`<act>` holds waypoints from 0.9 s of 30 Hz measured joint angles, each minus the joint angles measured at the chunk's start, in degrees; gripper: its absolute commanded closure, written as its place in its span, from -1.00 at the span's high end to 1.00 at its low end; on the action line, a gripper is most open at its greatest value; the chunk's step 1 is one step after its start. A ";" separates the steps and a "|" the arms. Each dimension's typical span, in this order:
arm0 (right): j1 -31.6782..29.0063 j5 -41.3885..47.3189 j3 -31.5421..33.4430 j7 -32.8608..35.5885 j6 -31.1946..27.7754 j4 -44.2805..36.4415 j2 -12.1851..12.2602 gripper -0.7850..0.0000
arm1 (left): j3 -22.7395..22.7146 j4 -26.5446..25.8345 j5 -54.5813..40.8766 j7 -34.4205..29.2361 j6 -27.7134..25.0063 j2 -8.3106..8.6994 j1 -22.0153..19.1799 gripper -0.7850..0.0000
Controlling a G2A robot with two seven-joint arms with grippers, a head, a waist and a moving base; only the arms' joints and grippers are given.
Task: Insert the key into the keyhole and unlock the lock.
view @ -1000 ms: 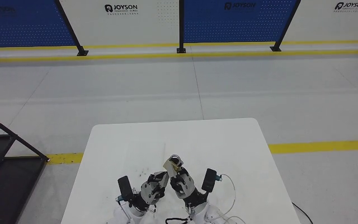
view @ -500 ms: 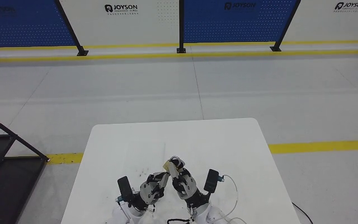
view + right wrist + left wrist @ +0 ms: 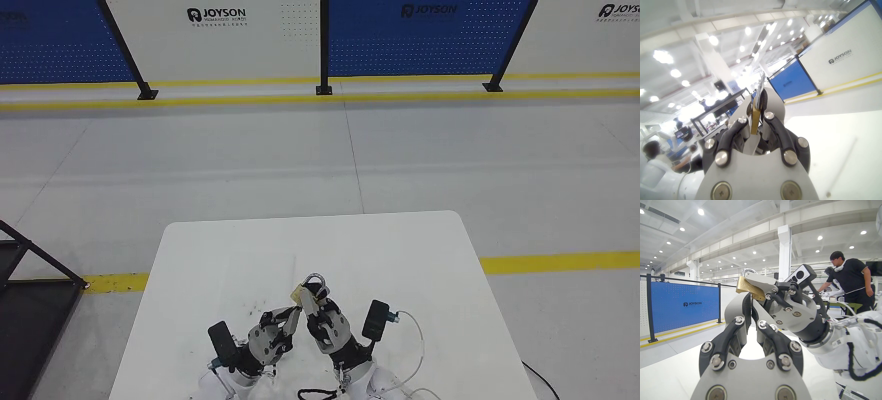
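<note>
Two hands meet above the desk point(image 3: 400, 250), close to its near edge. Right hand point(image 3: 759, 98) grips the brass padlock point(image 3: 745, 288), shackle upward. Left hand point(image 3: 750, 303), closed, points up at the padlock's underside, just below it; I cannot see the key.

The padlock point(image 3: 745, 288) has a dull, brushed brass body and a glossy chromed metal shackle point(image 3: 749, 271). The right gripper point(image 3: 759, 100) has smooth matt grey fingers point(image 3: 775, 102), matt black linkages point(image 3: 776, 128) and shiny metal screws point(image 3: 803, 143). On the left gripper point(image 3: 750, 300) the pads point(image 3: 746, 308) are black ribbed rubber. The table point(image 3: 400, 250) is smooth matt white.
</note>
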 measured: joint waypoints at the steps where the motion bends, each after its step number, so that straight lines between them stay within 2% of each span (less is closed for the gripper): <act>1: 0.02 0.08 -0.03 0.05 0.06 -0.04 0.01 -1.00 | 0.01 0.07 0.16 0.12 0.29 0.01 -0.01 -1.00; 3: 0.05 0.15 -0.08 0.11 0.14 -0.10 0.03 -1.00 | 0.05 0.13 0.23 0.24 0.52 0.02 -0.02 -1.00; 4: 0.07 0.18 -0.11 0.12 0.19 -0.13 0.04 -1.00 | 0.09 0.14 0.19 0.34 0.52 0.02 -0.03 -0.91; 5: 0.08 0.20 -0.13 0.13 0.23 -0.15 0.04 -1.00 | 0.13 0.14 0.10 0.52 0.47 0.02 -0.04 -0.37; 6: 0.09 0.22 -0.14 0.11 0.30 -0.17 0.04 -1.00 | 0.18 0.15 -0.07 0.70 0.34 0.02 -0.05 0.70; 7: 0.09 0.25 -0.15 0.02 0.43 -0.21 0.04 -1.00 | 0.26 0.18 -0.41 0.82 -0.05 0.02 -0.04 1.00; 14: 0.22 0.80 0.01 -0.25 0.98 -0.16 -0.07 -1.00 | -0.23 -0.41 -2.73 0.82 -3.98 0.33 0.32 1.00; 18: 0.50 2.95 0.63 1.00 0.84 0.17 -0.14 -1.00 | -2.54 -1.56 -4.12 0.72 -7.49 1.14 1.68 1.00; 20: 1.42 5.82 1.34 4.57 1.57 1.24 -0.21 -1.00 | -5.49 -1.92 -5.37 0.06 -9.98 1.98 2.79 1.00; 23: 4.14 10.12 1.62 12.50 5.71 3.55 -0.67 -1.00 | -11.99 -2.09 -6.97 -1.61 -10.45 3.40 4.67 1.00; 27: 8.27 14.21 -0.62 22.91 9.28 7.14 -1.77 -1.00 | -20.24 -2.79 -7.79 -4.86 -14.19 5.16 7.38 1.00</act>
